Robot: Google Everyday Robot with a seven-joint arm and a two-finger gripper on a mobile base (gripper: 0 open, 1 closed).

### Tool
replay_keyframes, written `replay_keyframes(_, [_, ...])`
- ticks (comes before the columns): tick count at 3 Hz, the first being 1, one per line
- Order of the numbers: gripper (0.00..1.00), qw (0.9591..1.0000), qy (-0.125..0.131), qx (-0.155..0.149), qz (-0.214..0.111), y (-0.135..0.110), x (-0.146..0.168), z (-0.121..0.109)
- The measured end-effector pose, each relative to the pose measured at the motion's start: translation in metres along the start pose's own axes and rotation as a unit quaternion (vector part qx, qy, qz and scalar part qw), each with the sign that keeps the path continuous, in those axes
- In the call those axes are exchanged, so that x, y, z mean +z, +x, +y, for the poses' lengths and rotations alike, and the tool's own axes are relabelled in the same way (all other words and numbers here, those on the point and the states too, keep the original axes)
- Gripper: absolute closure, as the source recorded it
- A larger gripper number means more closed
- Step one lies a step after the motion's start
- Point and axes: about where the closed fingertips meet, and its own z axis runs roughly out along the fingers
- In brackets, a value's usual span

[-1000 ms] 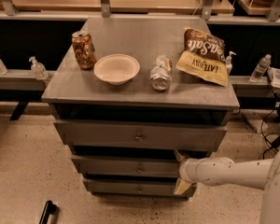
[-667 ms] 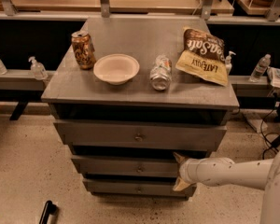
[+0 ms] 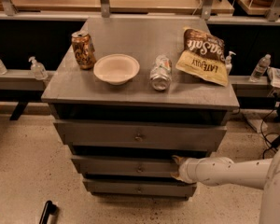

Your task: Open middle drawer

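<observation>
The middle drawer (image 3: 126, 166) is the second grey drawer of the cabinet, with a low flat front and a small round knob (image 3: 140, 168) at its centre. It stands out a little from the cabinet, less than the top drawer (image 3: 140, 135) above it. My gripper (image 3: 177, 168) is at the right end of the middle drawer's front, touching its upper right part, at the end of my white arm (image 3: 224, 171) that comes in from the right. The lowest drawer (image 3: 139, 188) is below.
On the cabinet top (image 3: 144, 90) stand a brown can (image 3: 83, 49), a white bowl (image 3: 116, 68), a lying silver can (image 3: 160, 73) and a chip bag (image 3: 203, 55). Bottles stand on shelves left (image 3: 37, 68) and right (image 3: 261, 67). Cables lie on the floor at right (image 3: 270, 139).
My arm and gripper have shifted slightly left along the middle drawer's front. The drawers and the things on top have not visibly moved.
</observation>
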Motion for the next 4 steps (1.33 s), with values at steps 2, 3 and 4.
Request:
replay_keyframes(2, [1.00,1.0000,-0.001,0.000,-0.001,-0.0013,0.0004,0.0005])
replay_keyframes(3, [1.00,1.0000,-0.001,0.000,-0.001,-0.0013,0.0004,0.0005])
replay_keyframes(4, [1.00,0.9999,-0.010,0.003,-0.012,-0.0066,-0.0078,0.0068])
